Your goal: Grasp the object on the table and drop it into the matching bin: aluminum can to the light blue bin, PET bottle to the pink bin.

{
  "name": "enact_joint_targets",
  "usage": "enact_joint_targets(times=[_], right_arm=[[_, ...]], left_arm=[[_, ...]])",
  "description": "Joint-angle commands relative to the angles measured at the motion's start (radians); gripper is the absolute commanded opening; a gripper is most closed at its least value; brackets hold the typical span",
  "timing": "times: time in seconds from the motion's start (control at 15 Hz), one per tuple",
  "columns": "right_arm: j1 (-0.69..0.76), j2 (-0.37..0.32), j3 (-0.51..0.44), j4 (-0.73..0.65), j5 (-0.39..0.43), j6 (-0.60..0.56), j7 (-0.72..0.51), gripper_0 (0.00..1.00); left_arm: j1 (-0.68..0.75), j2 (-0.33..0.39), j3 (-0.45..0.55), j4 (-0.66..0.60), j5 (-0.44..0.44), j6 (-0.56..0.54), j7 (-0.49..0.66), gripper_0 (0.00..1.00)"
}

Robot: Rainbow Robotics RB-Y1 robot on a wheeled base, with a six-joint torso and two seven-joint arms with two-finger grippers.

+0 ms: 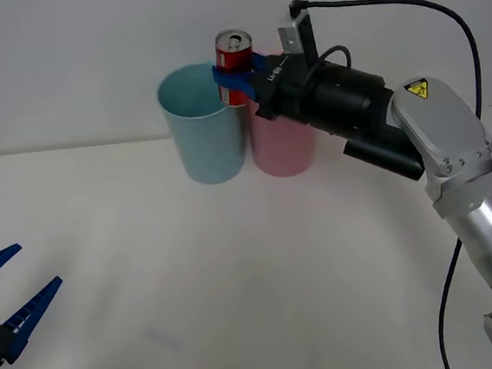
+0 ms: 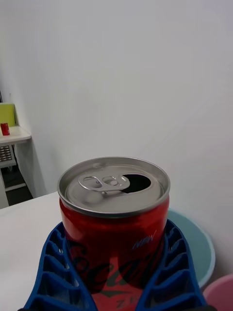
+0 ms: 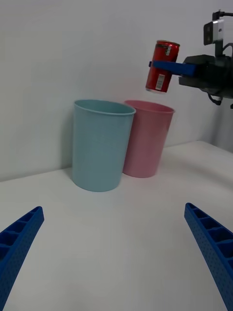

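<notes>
We read a dark Coca-Cola script and a small white "NEW" on the red aluminum can, its tab end open, clamped upright in our right end effector above the counter, over the gap between the light blue bin and the pink bin just beside it. A yellow warning label marks the right arm, and our left end effector waits at eight o'clock, fingers apart.

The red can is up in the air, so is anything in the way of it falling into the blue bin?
Nothing visible is. The right end effector holds the red can above the bins, near the light blue bin rim beside the pink bin. The blue bin's mouth is open. The left end effector waits open, well above the table.
</notes>
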Motion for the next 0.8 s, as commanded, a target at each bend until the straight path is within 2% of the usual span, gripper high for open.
enact_joint_targets(times=[0.07,0.4,0.8], right_arm=[[-0.092,0.03,-0.003,0.116,0.027,0.003,0.0,0.0],[-0.23,0.077,-0.009,0.29,0.065,0.024,0.007,0.0],[-0.383,0.146,-0.023,0.514,0.081,0.125,0.044,0.0]], left_arm=[[0.0,0.0,0.0,0.0,0.0,0.0,0.0,1.0],[0.0,0.0,0.0,0.0,0.0,0.0,0.0,1.0],[0.0,0.0,0.0,0.0,0.0,0.0,0.0,1.0]])
